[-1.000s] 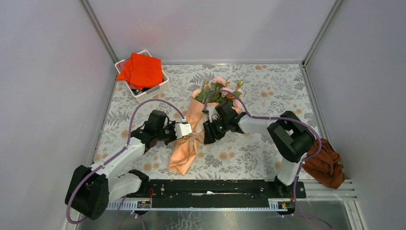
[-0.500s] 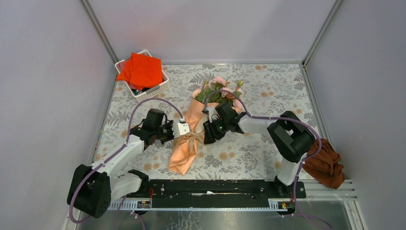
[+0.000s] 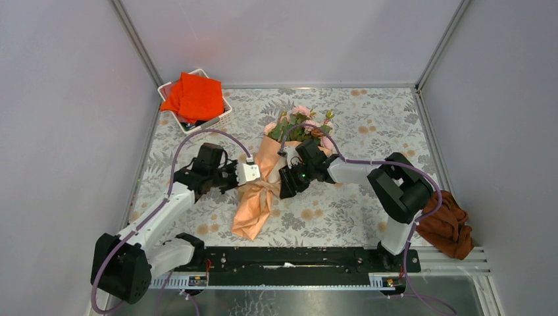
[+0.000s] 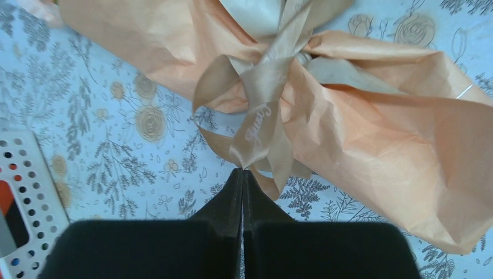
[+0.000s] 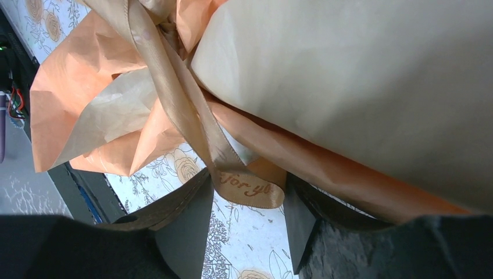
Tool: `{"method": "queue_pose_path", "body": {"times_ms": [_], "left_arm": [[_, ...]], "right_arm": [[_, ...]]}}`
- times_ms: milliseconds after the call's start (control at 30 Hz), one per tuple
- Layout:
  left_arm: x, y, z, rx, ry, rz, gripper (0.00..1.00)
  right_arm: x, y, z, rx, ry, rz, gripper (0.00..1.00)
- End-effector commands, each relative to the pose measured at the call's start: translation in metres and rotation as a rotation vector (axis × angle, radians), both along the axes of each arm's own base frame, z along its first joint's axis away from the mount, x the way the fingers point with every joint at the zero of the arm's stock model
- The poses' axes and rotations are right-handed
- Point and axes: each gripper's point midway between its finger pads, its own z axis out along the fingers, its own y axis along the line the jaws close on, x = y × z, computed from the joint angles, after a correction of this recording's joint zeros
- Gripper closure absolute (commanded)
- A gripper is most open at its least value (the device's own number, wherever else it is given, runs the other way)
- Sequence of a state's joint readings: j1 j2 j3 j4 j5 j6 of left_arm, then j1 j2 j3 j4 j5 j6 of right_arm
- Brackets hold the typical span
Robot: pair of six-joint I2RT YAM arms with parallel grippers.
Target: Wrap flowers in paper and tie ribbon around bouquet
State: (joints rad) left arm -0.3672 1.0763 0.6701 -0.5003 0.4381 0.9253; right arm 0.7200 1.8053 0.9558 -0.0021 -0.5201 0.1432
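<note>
The bouquet lies on the floral table, pink flowers at the far end and peach-orange paper around the stems. A tan satin ribbon is knotted round the cone's waist. My left gripper is on the bouquet's left. In the left wrist view its tips are shut on one tail of the ribbon, just off the paper. My right gripper is on the bouquet's right. It stands open, with a printed ribbon loop lying between its fingertips.
A white basket holding a bright orange-red cloth stands at the back left. A rust-brown cloth lies at the right edge. The black base rail runs along the near edge.
My left gripper has shut on the ribbon tail and risen a little at the bouquet. The right arm has stayed still.
</note>
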Motion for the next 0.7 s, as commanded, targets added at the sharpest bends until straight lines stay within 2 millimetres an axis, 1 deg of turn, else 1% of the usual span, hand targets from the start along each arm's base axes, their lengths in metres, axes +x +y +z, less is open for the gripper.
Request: {"method": "queue_pose_path", "body": {"times_ms": [0,33,133,267,333,400,500,600,667], "left_arm": [[-0.013,-0.007,0.023,-0.058,0.028,-0.028,1.00],[-0.018,-0.007,0.023,-0.061,0.042,-0.033,1.00],[-0.034,-0.009,0.026,-0.083,0.075,-0.071,1.00],[-0.059,-0.010,0.028,-0.088,0.103,-0.165,1.00],[-0.067,-0.010,0.028,-0.089,0.118,-0.191,1.00],[-0.074,-0.011,0.030,-0.095,0.137,-0.216,1.00],[-0.090,-0.011,0.028,-0.092,0.178,-0.266,1.00],[-0.111,-0.003,0.012,-0.049,0.226,-0.340,1.00],[-0.122,0.004,-0.005,-0.009,0.250,-0.384,1.00]], "right_arm": [[-0.014,-0.003,-0.004,-0.011,0.016,0.025,0.45],[-0.017,-0.003,-0.003,-0.006,0.023,0.031,0.44],[-0.017,0.004,0.002,0.038,0.006,0.039,0.43],[-0.023,0.007,-0.005,0.032,0.020,0.031,0.44],[-0.022,0.007,-0.008,0.023,0.023,0.018,0.46],[-0.021,0.009,-0.009,0.029,0.023,0.009,0.51],[-0.020,0.010,-0.006,0.038,0.015,0.009,0.63],[-0.020,0.010,-0.004,0.039,0.011,0.012,0.75],[-0.020,0.010,-0.004,0.041,0.012,0.013,0.79]]}}
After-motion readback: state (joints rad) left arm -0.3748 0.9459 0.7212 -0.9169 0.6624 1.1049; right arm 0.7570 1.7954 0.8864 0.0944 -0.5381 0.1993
